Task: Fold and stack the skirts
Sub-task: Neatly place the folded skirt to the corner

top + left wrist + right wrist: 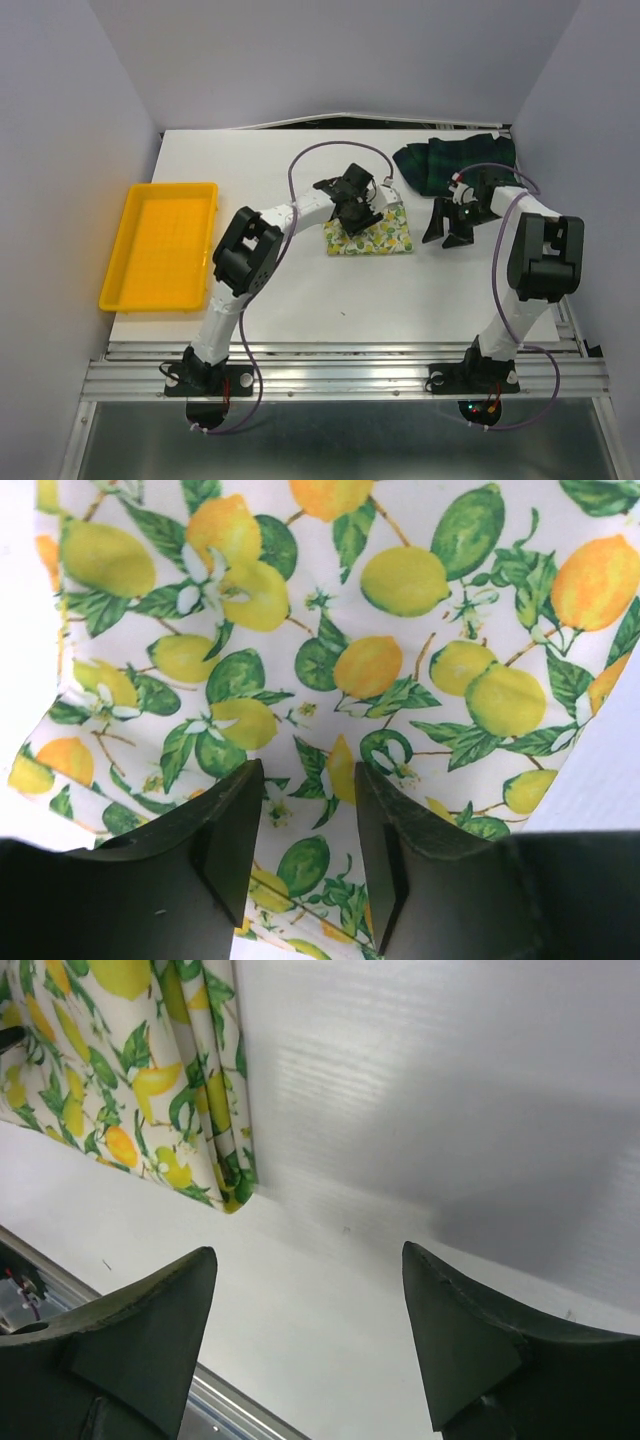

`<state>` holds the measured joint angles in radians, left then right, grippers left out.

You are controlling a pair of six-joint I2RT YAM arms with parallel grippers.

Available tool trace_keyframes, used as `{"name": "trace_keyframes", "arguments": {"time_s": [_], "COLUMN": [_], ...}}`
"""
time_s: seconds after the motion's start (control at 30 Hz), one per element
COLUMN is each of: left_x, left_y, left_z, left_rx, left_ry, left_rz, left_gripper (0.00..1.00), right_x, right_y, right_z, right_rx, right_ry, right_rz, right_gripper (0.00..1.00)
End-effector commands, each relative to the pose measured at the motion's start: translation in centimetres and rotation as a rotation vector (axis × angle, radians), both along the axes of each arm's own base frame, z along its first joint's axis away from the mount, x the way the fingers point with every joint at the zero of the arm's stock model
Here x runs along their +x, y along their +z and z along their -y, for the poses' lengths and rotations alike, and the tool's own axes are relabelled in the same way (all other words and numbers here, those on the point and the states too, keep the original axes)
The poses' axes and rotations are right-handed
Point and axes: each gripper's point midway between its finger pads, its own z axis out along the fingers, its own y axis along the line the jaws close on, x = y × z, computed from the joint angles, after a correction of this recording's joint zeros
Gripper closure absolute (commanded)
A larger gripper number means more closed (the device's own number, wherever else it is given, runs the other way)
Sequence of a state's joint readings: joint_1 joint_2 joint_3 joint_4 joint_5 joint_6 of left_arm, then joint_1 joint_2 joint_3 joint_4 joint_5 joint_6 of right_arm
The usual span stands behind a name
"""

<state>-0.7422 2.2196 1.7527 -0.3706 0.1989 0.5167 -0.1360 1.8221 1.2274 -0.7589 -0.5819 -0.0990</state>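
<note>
Folded into a compact rectangle, the lemon-print skirt [385, 238] lies near the middle of the table [400, 300]. The left gripper [355, 205] is directly over it, jaws partly apart with flat printed cloth showing between them. The right gripper [447, 225] is spread wide above bare table, beside the skirt's right edge. The plaid skirt [450, 160] lies crumpled at the far right corner. A yellow tray [165, 240] sits at the left edge.

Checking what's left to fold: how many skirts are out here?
2. The lemon-print skirt lies folded near the middle of the table; the plaid skirt sits bunched at the far right corner. None seems hidden.
</note>
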Motion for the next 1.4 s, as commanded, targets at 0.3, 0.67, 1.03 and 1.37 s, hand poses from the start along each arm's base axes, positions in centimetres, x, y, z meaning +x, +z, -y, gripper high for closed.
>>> {"name": "trace_keyframes", "arguments": {"time_s": [0.3, 0.67, 1.03, 1.37], "left_x": [-0.2, -1.6, -2.2, -3.9], "left_y": [16.8, 8.0, 3.0, -0.1], "left_z": [-6.9, -11.9, -11.4, -10.7], "left_rx": [-0.409, -0.623, -0.615, -0.575], "left_ry": [0.369, 0.751, 0.862, 0.902], "left_rz": [0.189, -0.269, -0.421, -0.519], "left_gripper": [0.01, 0.01, 0.01, 0.01], "right_x": [6.7, 6.9, 4.9, 1.0], "right_y": [0.4, -2.0, -4.8, -5.5], "right_z": [-0.9, -3.4, -5.3, -3.7], "right_rx": [0.092, 0.05, 0.032, -0.093], "right_ry": [-0.144, -0.149, -0.104, -0.108], "right_rz": [0.086, 0.078, -0.002, -0.094], "right_gripper": [0.25, 0.23, 0.22, 0.19]}}
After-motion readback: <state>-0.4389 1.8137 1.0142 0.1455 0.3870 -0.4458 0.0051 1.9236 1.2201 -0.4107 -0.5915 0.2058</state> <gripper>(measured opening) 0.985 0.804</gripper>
